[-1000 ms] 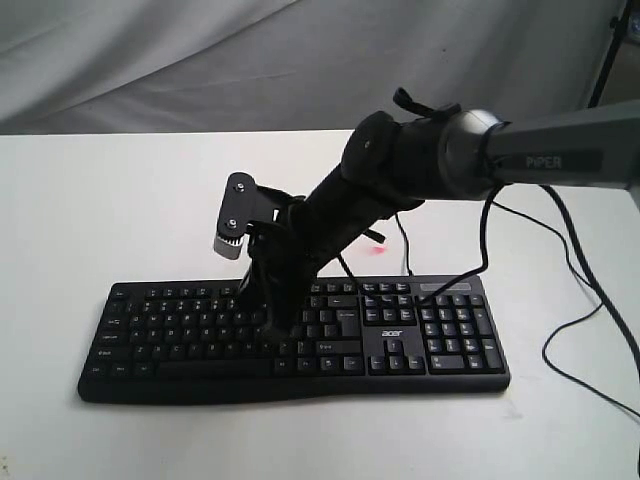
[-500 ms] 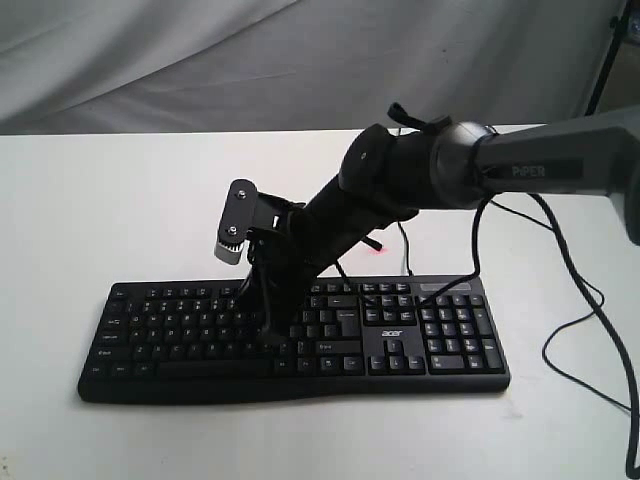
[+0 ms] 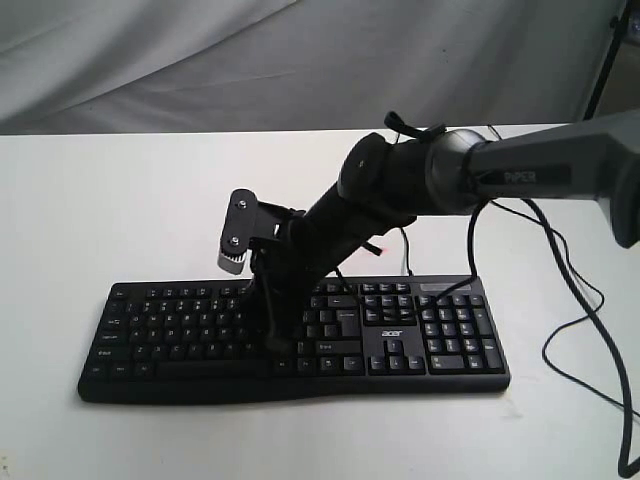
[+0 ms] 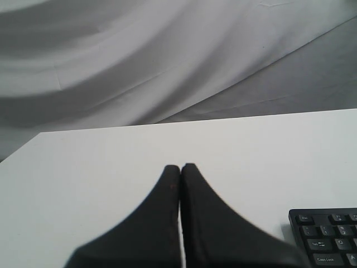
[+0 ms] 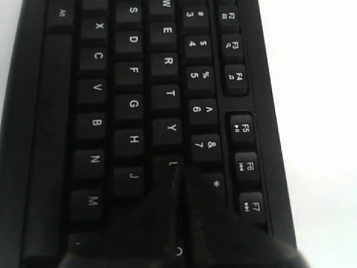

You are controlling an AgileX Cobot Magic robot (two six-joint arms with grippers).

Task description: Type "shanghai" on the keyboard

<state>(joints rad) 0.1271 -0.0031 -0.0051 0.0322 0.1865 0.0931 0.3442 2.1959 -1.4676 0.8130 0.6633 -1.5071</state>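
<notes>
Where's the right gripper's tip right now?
In the exterior view the right gripper points down at the keyboard, mid letter block; its wrist view puts the tip beside J, just past Y.

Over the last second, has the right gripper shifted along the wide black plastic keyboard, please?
No: the right gripper mainly lowered slightly, toward the keys on the keyboard.

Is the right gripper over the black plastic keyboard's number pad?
No, the right gripper is over the letter keys of the keyboard.
</notes>
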